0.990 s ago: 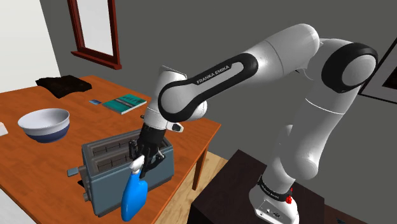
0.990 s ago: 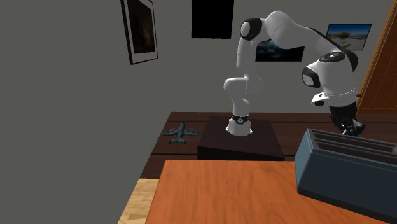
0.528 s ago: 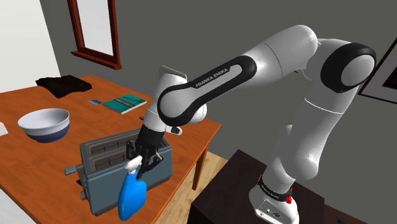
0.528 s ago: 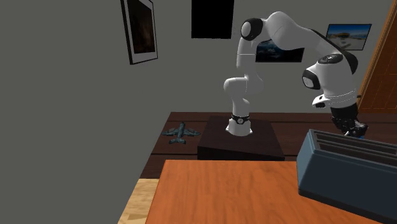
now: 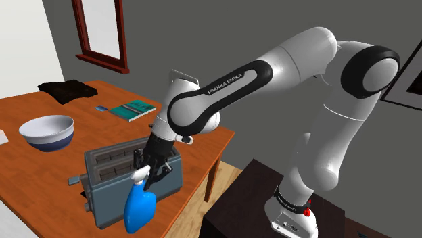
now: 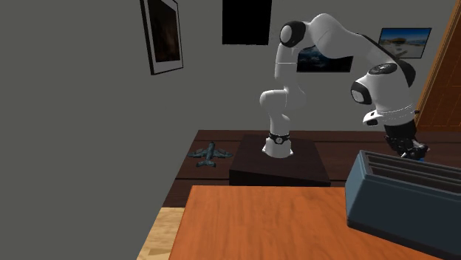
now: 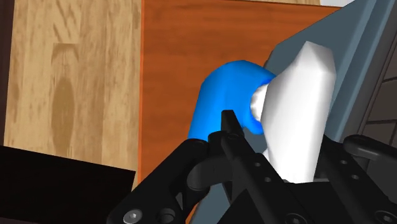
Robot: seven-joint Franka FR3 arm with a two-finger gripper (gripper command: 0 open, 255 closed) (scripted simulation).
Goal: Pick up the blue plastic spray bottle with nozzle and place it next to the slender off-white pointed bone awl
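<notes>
Setting: grey-walled room with a red-framed picture; an orange wooden counter (image 5: 40, 176) is set at the shoulder view's left, and the arm's stand (image 6: 279, 168) is on the wood floor beside it.
On the counter: a grey-blue toaster (image 5: 111, 182), a white-and-blue bowl (image 5: 46, 132), a teal book (image 5: 133, 109) and a dark folded cloth (image 5: 67, 89) are noted.
Hand: the hand (image 5: 152, 168) is closed on the white nozzle (image 7: 299, 108) of the blue spray bottle (image 5: 140, 209). In the wrist view the nozzle is clasped between the black fingers.
Bottle position: the bottle is hung nozzle-up below the hand, just beside the toaster near the counter's edge. It is judged to be lifted clear of the surface.
Second exterior view: the hand (image 6: 408, 148) is seen just above the toaster's top edge.
Step in hand: the pick is judged done, and the carry is under way.
Awl: its place cannot be told from these views.
Next move: the toaster must be cleared, the awl located, and the bottle carried there and set down beside it, not on it.
Risk: because the bottle is held only by its nozzle head, swinging or slipping during the carry is considered possible.
</notes>
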